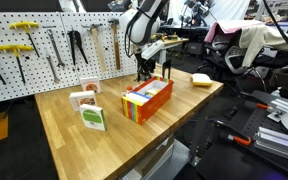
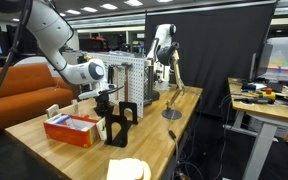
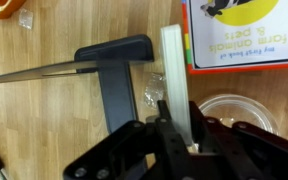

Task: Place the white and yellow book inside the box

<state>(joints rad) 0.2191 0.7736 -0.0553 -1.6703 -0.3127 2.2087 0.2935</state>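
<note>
My gripper [image 3: 174,140] is shut on a thin white book [image 3: 174,70], seen edge-on and standing upright between the fingers. In both exterior views the gripper [image 1: 144,70] [image 2: 106,100] hangs just above the table, beside the red box [image 1: 149,100] [image 2: 72,128]. In the wrist view a red-edged rim frames a white and yellow cover [image 3: 244,30] printed "my farm animals & pets". I cannot tell whether that cover lies inside the box. A black bookend [image 3: 114,70] [image 2: 119,125] stands right next to the held book.
Three small books [image 1: 88,108] stand upright near the table's front left. A yellow sponge [image 1: 201,79] [image 2: 129,170] lies at a table corner. A pegboard with tools [image 1: 54,45] backs the table. Clear round containers [image 3: 239,115] sit by the gripper. A desk lamp [image 2: 172,90] stands farther back.
</note>
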